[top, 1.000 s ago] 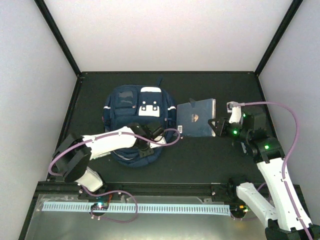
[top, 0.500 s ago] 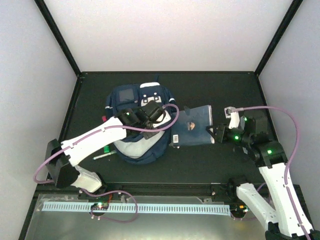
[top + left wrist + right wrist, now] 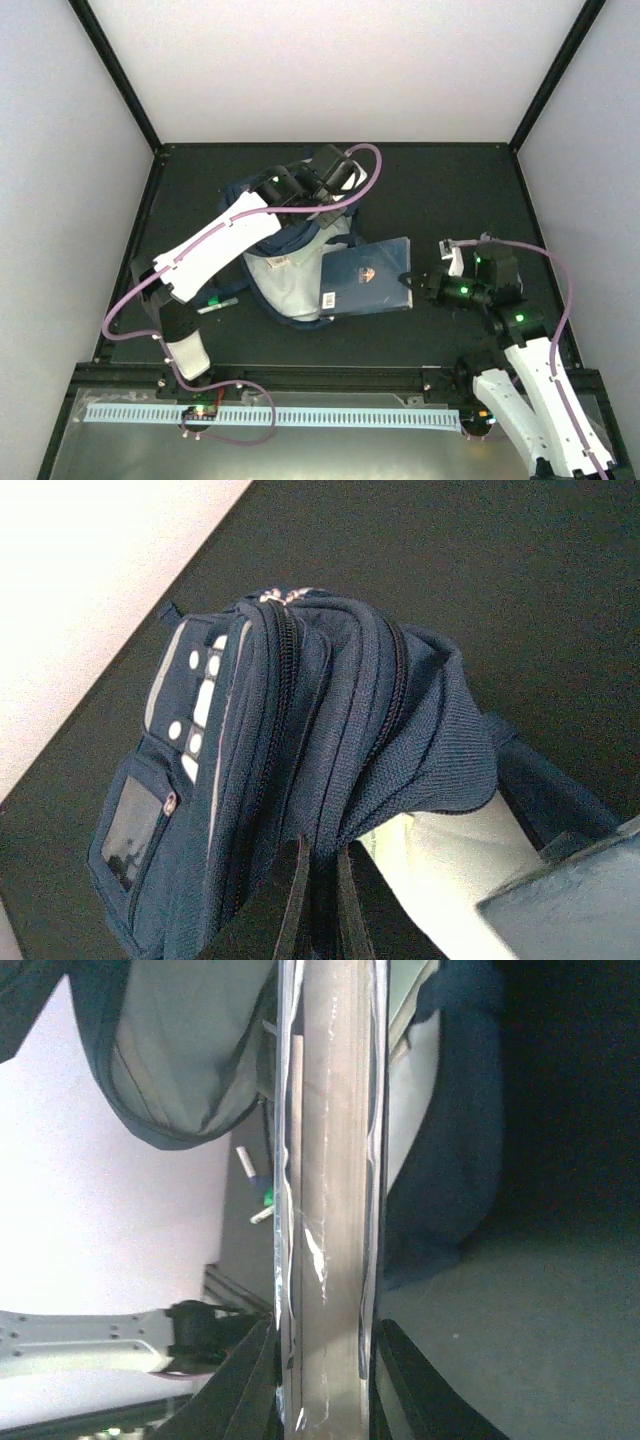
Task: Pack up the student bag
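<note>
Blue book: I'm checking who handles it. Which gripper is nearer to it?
Right. The right gripper clamps the blue book by its edge; the left gripper pinches the student bag farther off.

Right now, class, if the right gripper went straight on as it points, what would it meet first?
The right gripper clamps the book; straight on, the book likely slides into the open, pale-lined student bag.

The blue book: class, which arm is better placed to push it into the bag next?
Right. The right pincer grips the book at the open mouth of the student bag; the left pincer holds its top up.
</note>
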Robot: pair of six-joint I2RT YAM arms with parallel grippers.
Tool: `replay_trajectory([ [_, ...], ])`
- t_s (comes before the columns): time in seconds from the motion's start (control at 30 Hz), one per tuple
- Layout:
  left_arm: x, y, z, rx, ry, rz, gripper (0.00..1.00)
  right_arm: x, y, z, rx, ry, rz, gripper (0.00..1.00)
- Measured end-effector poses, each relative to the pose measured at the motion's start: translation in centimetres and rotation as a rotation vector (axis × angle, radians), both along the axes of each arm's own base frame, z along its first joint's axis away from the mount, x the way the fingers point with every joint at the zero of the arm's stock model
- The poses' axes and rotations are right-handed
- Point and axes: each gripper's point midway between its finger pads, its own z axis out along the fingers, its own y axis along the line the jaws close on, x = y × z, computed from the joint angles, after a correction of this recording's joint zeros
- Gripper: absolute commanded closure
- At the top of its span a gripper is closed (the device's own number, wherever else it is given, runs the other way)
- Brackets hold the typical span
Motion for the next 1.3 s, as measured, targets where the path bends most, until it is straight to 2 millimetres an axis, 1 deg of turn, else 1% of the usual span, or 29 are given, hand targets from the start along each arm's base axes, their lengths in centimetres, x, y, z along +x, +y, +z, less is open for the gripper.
replay_trajectory([
  [0.07,0.4,-0.8,0.5,-0.020,0.002,-0.002,0.99,0.1,0.4,-0.8,0.066,0.049,-0.018,0.98],
  [0.13,0.5,-1.5,0.9,-0.047,0.018,-0.008,0.98,0.6,0.6,-1.0,0.118,0.073,-0.052,0.98],
  [0.27,0.1,-3.2,2.5,-0.131,0.056,-0.038,0.98,2.5,0.3,0.2,0.204,0.054,-0.155,0.98],
  [0.37,-0.6,-4.1,4.0,-0.206,0.081,-0.064,0.99,4.1,-0.2,1.0,0.269,0.025,-0.238,0.98],
  [0.43,-1.1,-4.9,4.8,-0.262,0.105,-0.087,0.98,5.2,-0.5,1.1,0.294,0.020,-0.286,0.98],
  [0.5,-1.8,-5.6,5.0,-0.309,0.139,-0.107,0.98,6.2,-0.7,0.9,0.300,0.031,-0.322,0.98],
  [0.6,-2.6,-6.6,5.2,-0.371,0.186,-0.130,0.98,7.3,-0.8,0.1,0.300,0.053,-0.355,0.98],
  [0.7,-3.1,-7.4,5.4,-0.423,0.227,-0.137,0.98,8.1,-0.9,-1.4,0.285,0.053,-0.392,0.98],
  [0.73,-3.3,-7.6,5.5,-0.441,0.241,-0.136,0.98,8.6,-1.2,-2.2,0.267,0.048,-0.424,0.98],
  [0.77,-3.5,-7.8,5.6,-0.458,0.255,-0.135,0.99,8.6,-1.1,-2.4,0.262,0.050,-0.426,0.98],
  [0.83,-3.7,-8.2,5.9,-0.496,0.277,-0.136,0.98,9.0,-1.0,-3.6,0.240,0.035,-0.457,0.98],
  [0.9,-3.8,-8.6,6.2,-0.528,0.293,-0.134,0.98,9.3,-0.6,-4.7,0.219,0.027,-0.479,0.98],
  [0.97,-4.0,-9.0,6.4,-0.557,0.307,-0.135,0.98,9.7,0.3,-5.8,0.195,0.022,-0.483,0.98],
  [1.07,-4.2,-9.3,6.7,-0.585,0.327,-0.132,0.98,10.6,2.5,-6.2,0.177,-0.024,-0.474,0.93],
  [1.1,-4.3,-9.5,6.7,-0.595,0.335,-0.133,0.99,10.8,3.1,-6.3,0.171,-0.037,-0.470,0.89],
  [1.13,-4.4,-9.6,6.8,-0.605,0.342,-0.134,0.98,11.2,3.9,-6.3,0.161,-0.051,-0.463,0.82],
  [1.17,-4.4,-9.7,6.9,-0.612,0.348,-0.134,0.98,11.6,4.7,-6.2,0.150,-0.062,-0.452,0.63],
  [1.23,-4.6,-9.8,7.0,-0.628,0.366,-0.136,0.98,12.8,6.6,-5.7,0.124,-0.092,-0.417,0.15],
  [1.27,-4.6,-9.8,7.0,-0.633,0.373,-0.137,0.98,13.3,7.4,-5.0,0.117,-0.119,-0.390,0.05],
  [1.3,-4.5,-9.8,7.0,-0.636,0.373,-0.136,0.99,13.6,7.9,-4.5,0.110,-0.136,-0.371,0.04],
])
